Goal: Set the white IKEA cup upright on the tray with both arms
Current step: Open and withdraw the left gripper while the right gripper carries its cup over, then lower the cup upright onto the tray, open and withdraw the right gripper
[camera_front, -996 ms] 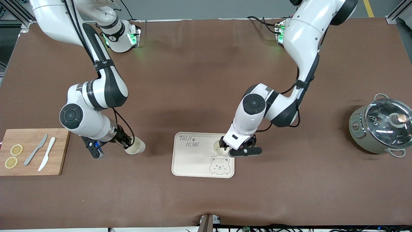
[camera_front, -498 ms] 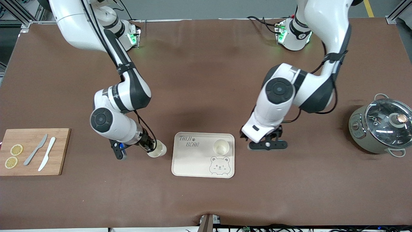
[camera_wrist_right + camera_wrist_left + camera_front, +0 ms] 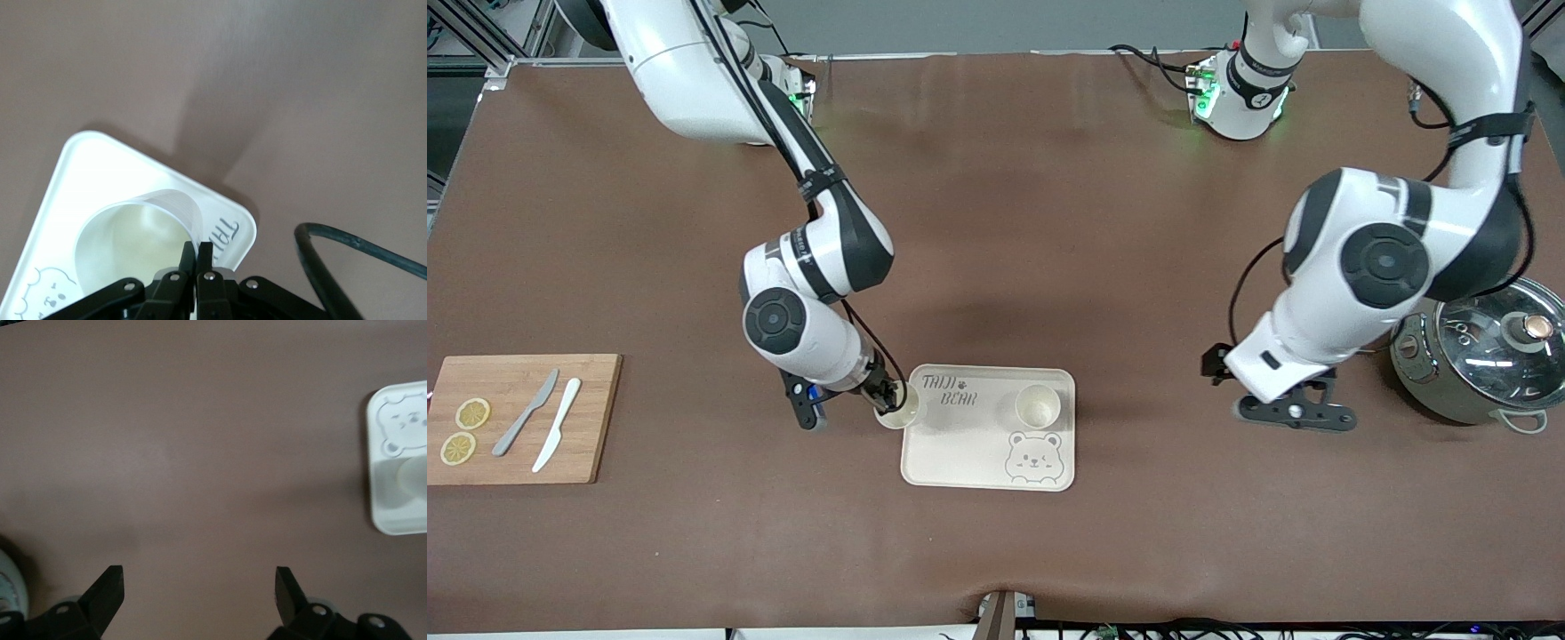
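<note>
The cream tray with the bear face lies mid-table. One white cup stands upright on it, free of both grippers. My right gripper is shut on the rim of a second white cup and holds it over the tray's edge toward the right arm's end. In the right wrist view the fingers pinch the cup's wall above the tray. My left gripper is open and empty, high over bare table beside the pot. The left wrist view shows its gripper spread wide and the tray off to one side.
A wooden cutting board with two knives and lemon slices lies at the right arm's end. A grey pot with a glass lid stands at the left arm's end, close to the left arm.
My right gripper carried its cup from beside the cutting board over to the tray's edge. My left gripper let go of the cup on the tray and moved off toward the pot.
</note>
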